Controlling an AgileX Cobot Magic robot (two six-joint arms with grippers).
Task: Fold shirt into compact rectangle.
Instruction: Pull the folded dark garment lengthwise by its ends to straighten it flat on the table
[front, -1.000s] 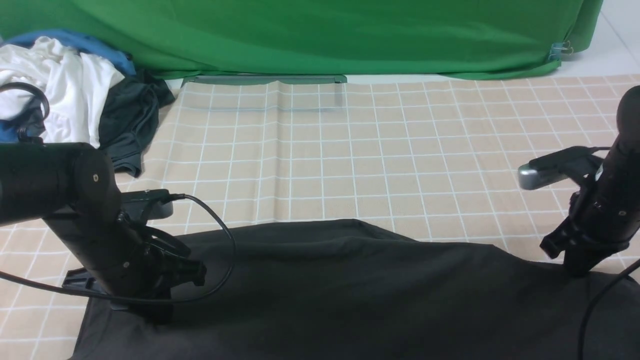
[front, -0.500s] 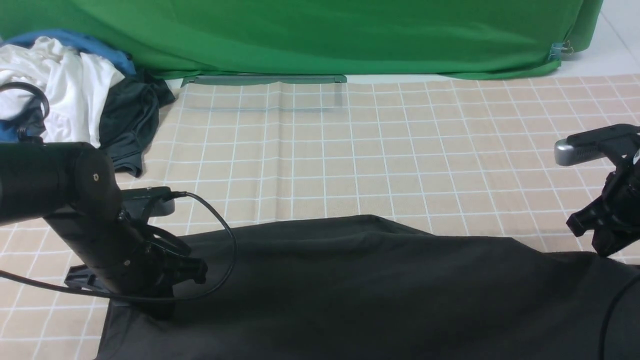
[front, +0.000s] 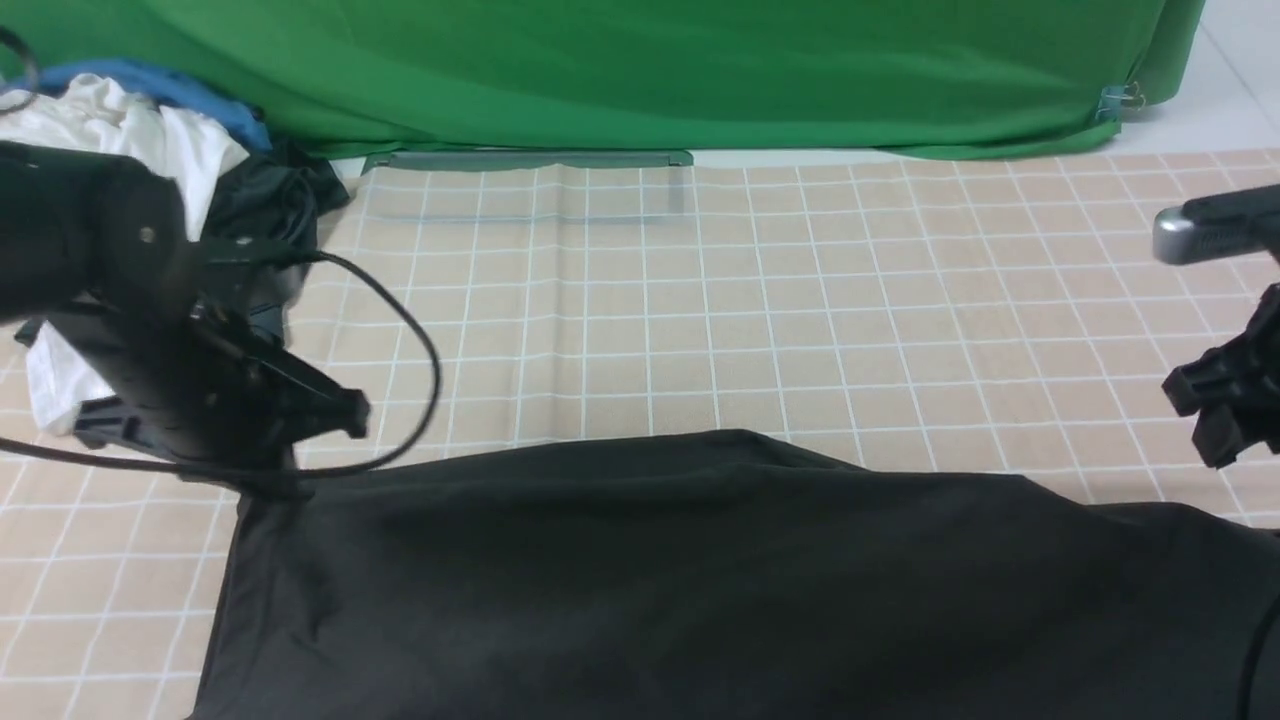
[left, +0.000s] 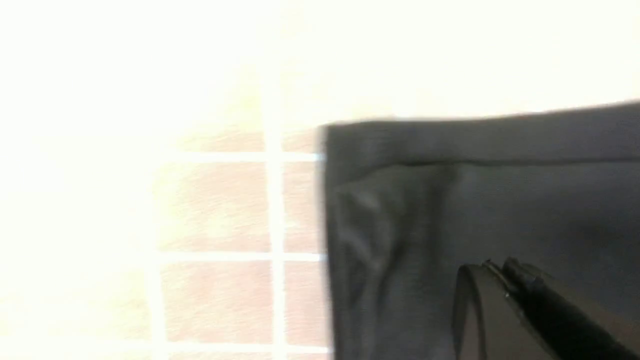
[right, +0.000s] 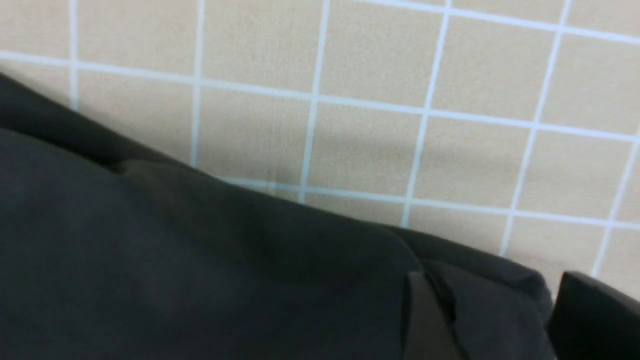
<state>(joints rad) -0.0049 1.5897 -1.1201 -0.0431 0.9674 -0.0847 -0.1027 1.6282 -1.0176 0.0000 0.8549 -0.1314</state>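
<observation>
Along the near side of the surface (front: 700, 330) the shirt (front: 700, 580) lies spread flat, and its near and right parts run out of the front view. The left gripper (front: 268, 482) is clenched right at the far left corner. The blurred left wrist view does not show whether cloth is pinched in it. The right gripper (front: 1218, 440) is released, jaws apart, and hangs over the shirt's far edge at the right.

The step looks like squaring the cloth for a fold. The far edge humps at mid-span and slopes down to the right, so I would level it first. To do that, take both far corners, pull them gently apart, then carry them across at equal height so the crease runs straight. The right gripper must come down onto the hem and not the checked cover.

Beyond the shirt the surface is bare but for a clear plastic board by the backdrop (front: 650, 70). On the left the clothes pile (front: 150, 150) sits close behind the arm, and the cable (front: 425, 340) loops near the corner and could snag.
</observation>
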